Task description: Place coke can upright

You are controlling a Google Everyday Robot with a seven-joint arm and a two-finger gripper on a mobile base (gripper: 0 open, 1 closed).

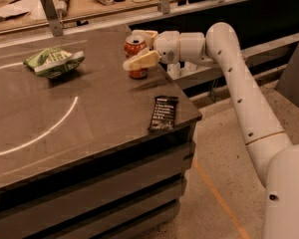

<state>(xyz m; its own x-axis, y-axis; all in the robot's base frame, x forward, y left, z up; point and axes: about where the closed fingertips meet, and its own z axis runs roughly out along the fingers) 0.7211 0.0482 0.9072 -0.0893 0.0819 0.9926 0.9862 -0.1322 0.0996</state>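
No words, brands or numbers can be read. The black wrapper (163,113) near the tabletop (89,128) edge carries white print that is too small to make out. The lettering on the coke can (135,46) is equally illegible. The end effector (131,49) sits at the can.

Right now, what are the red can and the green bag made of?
The coke can, with the gripper at it, looks like thin painted metal: its top rim is silvery and shiny. The green bag seems to be glossy plastic film, since it is crinkled and catches light.
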